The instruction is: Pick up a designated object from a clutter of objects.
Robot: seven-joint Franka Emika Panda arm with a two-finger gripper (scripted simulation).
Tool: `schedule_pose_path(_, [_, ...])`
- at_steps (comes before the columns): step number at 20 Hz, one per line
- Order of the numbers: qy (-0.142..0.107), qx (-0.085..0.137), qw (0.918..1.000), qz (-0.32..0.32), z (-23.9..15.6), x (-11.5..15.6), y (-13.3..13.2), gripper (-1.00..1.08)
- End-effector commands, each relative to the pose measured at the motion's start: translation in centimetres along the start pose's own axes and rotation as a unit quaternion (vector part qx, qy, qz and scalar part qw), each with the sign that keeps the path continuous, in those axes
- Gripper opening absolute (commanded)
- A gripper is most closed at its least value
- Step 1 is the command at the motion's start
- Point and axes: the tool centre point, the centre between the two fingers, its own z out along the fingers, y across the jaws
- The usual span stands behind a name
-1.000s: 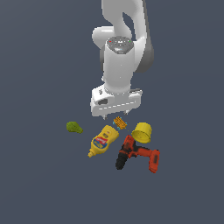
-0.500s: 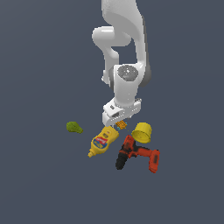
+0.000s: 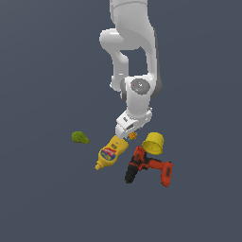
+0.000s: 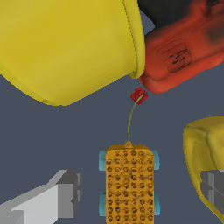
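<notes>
The fingers (image 4: 135, 194) stand wide apart, empty, one pale grey blocky pad (image 4: 68, 194) on one side and the other on the far side, with the tiny orange item (image 4: 129, 183) lying between them on the dark grey worktop (image 4: 78, 135). That item is a small flat block with a dimpled orange surface, teal stubs at its corners, and a thin olive cord running away from the fingers to a small red tip (image 4: 138, 96).

Beyond the tip lies the yellow cup (image 4: 65, 43), smooth and tapered, on its side, touching or nearly touching the red-and-black power drill (image 4: 183, 52), whose glossy red body is next to it. The yellow mustard bottle (image 4: 210, 153), rounded and smooth, sits close outside one finger, partly behind it.

In the exterior view the fingers (image 3: 126, 133) hang low over the tiny orange item (image 3: 133, 136), between bottle (image 3: 111, 151) and cup (image 3: 154, 142); a green pear-like lump (image 3: 80, 137) lies well apart beyond the bottle.
</notes>
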Motion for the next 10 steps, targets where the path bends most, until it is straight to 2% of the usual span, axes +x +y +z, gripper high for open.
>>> schedule_pose_path(1, [0.000, 0.000, 1.0000, -0.005, 0.3, -0.1, -0.2, 1.00])
schedule_pose_path(10, [0.000, 0.000, 1.0000, -0.004, 1.5, -0.1, -0.2, 1.00])
